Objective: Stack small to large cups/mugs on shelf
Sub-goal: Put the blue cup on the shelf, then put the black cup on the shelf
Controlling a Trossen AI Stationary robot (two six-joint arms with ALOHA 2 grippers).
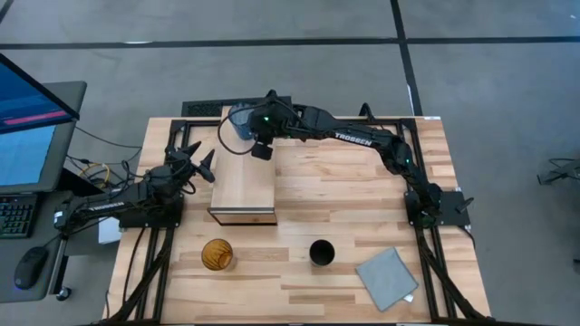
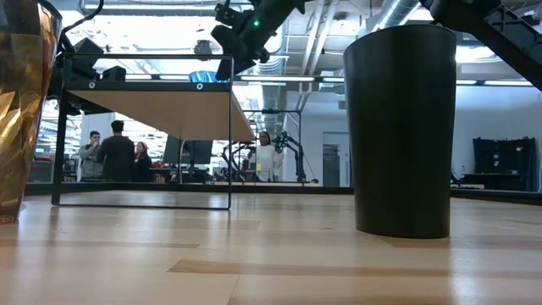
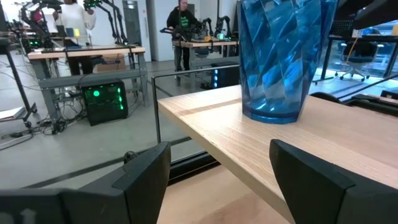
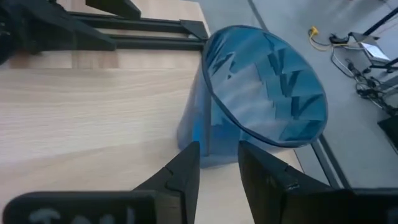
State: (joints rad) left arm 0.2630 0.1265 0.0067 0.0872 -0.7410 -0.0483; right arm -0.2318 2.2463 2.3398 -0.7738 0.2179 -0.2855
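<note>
The translucent blue cup (image 1: pixel 237 122) stands upright on its base at the far end of the light-wood shelf (image 1: pixel 243 186). It also shows in the left wrist view (image 3: pixel 277 56) and the right wrist view (image 4: pixel 261 99). My right gripper (image 4: pixel 217 165) hovers just beside and above the cup, its fingers a little apart and holding nothing. My left gripper (image 3: pixel 217 180) is open and empty at the shelf's left side, facing the cup. The amber cup (image 1: pixel 217 254) and the black cup (image 1: pixel 321 252) stand upright on the table near its front edge.
A grey-blue folded cloth (image 1: pixel 387 278) lies at the table's near right corner. The shelf stands on thin black legs (image 2: pixel 230 135) with open room beneath it. People stand in the room beyond the table (image 2: pixel 114 152).
</note>
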